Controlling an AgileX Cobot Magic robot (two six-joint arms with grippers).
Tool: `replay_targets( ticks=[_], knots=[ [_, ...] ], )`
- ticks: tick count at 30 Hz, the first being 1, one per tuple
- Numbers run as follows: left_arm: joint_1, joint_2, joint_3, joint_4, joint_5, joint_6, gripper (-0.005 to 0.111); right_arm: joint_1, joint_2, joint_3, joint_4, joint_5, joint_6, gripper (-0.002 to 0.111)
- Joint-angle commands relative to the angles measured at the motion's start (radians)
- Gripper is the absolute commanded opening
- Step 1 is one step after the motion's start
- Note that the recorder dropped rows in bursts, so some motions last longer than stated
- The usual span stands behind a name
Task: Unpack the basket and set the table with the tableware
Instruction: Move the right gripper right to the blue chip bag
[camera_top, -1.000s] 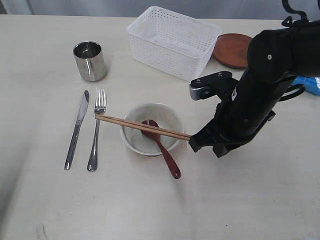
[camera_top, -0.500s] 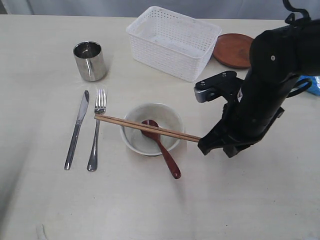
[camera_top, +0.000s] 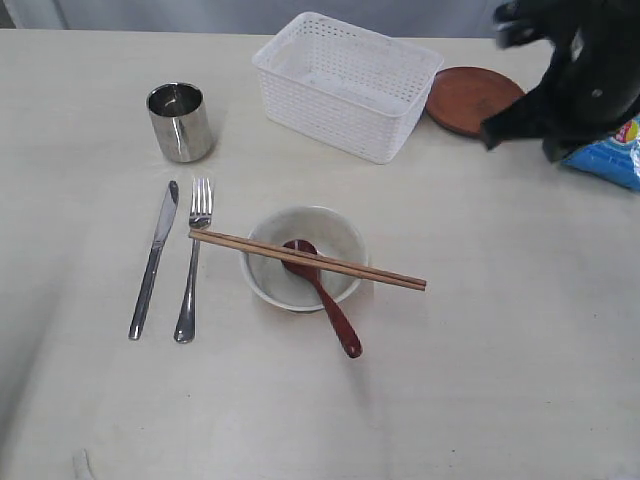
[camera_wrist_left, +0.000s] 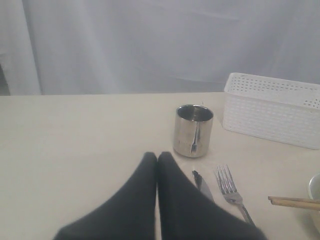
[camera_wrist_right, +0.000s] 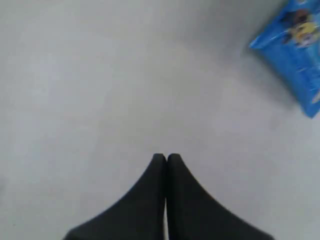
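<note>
The white basket (camera_top: 348, 82) stands at the back of the table (camera_top: 500, 380); the left wrist view shows this basket (camera_wrist_left: 272, 109) too. Left of it is the steel cup (camera_top: 181, 122) (camera_wrist_left: 193, 130). A knife (camera_top: 153, 258) (camera_wrist_left: 202, 182) and fork (camera_top: 192, 258) (camera_wrist_left: 230, 187) lie side by side. The off-white bowl (camera_top: 300, 288) holds a red-brown spoon (camera_top: 325, 298), with chopsticks (camera_top: 308, 259) (camera_wrist_left: 294, 202) across its rim. The brown plate (camera_top: 470, 99) sits right of the basket. My right gripper (camera_wrist_right: 166, 157) is shut and empty over bare table; its blurred arm (camera_top: 575, 75) hangs at the back right. My left gripper (camera_wrist_left: 157, 156) is shut and empty held up well short of the cup.
A blue chip bag (camera_top: 612, 155) (camera_wrist_right: 295, 50) lies at the right edge, partly under the right arm. A pale curtain (camera_wrist_left: 150, 45) hangs behind the table.
The right arm has let go of the chopsticks, which now rest across the bowl, and has swung up and back to the far right corner.
</note>
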Motion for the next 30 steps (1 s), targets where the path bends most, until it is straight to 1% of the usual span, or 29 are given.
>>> replay_targets(
  ticks=[1, 3, 6, 10, 11, 13, 16, 17, 19, 21, 24, 26, 27, 28, 30],
  knots=[
    [-0.001, -0.004, 0.003, -0.003, -0.011, 0.0, 0.0, -0.169, -0.004, -0.131, 0.093, 0.021, -0.081, 0.0],
    [-0.001, -0.004, 0.003, -0.003, -0.011, 0.0, 0.0, -0.237, -0.003, -0.17, 0.142, -0.007, -0.106, 0.0],
    [-0.001, -0.004, 0.003, -0.003, -0.011, 0.0, 0.0, -0.31, 0.015, -0.201, 0.118, -0.055, -0.108, 0.0],
    [-0.001, -0.004, 0.003, -0.003, -0.011, 0.0, 0.0, -0.416, 0.101, -0.255, 0.143, -0.001, -0.084, 0.0],
    [-0.001, -0.004, 0.003, -0.003, -0.011, 0.0, 0.0, -0.444, 0.128, -0.263, 0.167, 0.014, -0.084, 0.002],
    [-0.001, -0.004, 0.003, -0.003, -0.011, 0.0, 0.0, -0.494, 0.178, -0.267, 0.226, 0.031, -0.098, 0.011],
    [-0.001, -0.004, 0.003, -0.003, -0.011, 0.0, 0.0, -0.566, 0.245, -0.267, 0.334, 0.036, -0.145, 0.034],
    [-0.001, -0.004, 0.003, -0.003, -0.011, 0.0, 0.0, -0.613, 0.285, -0.267, 0.418, 0.01, -0.16, 0.053],
    [-0.001, -0.004, 0.003, -0.003, -0.011, 0.0, 0.0, -0.67, 0.335, -0.267, 0.508, -0.037, -0.176, 0.072],
    [-0.001, -0.004, 0.003, -0.003, -0.011, 0.0, 0.0, -0.71, 0.381, -0.27, 0.531, -0.093, -0.192, 0.073],
    [-0.001, -0.004, 0.003, -0.003, -0.011, 0.0, 0.0, -0.756, 0.458, -0.321, 0.569, -0.094, -0.223, 0.072],
    [-0.001, -0.004, 0.003, -0.003, -0.011, 0.0, 0.0, -0.795, 0.514, -0.366, 0.708, -0.083, -0.332, 0.059],
    [-0.001, -0.004, 0.003, -0.003, -0.011, 0.0, 0.0, -0.81, 0.532, -0.377, 0.755, -0.082, -0.381, 0.055],
    [-0.001, -0.004, 0.003, -0.003, -0.011, 0.0, 0.0, -0.826, 0.551, -0.384, 0.794, -0.078, -0.42, 0.053],
    [-0.001, -0.004, 0.003, -0.003, -0.011, 0.0, 0.0, -0.841, 0.585, -0.388, 0.824, -0.066, -0.462, 0.053]
  ],
)
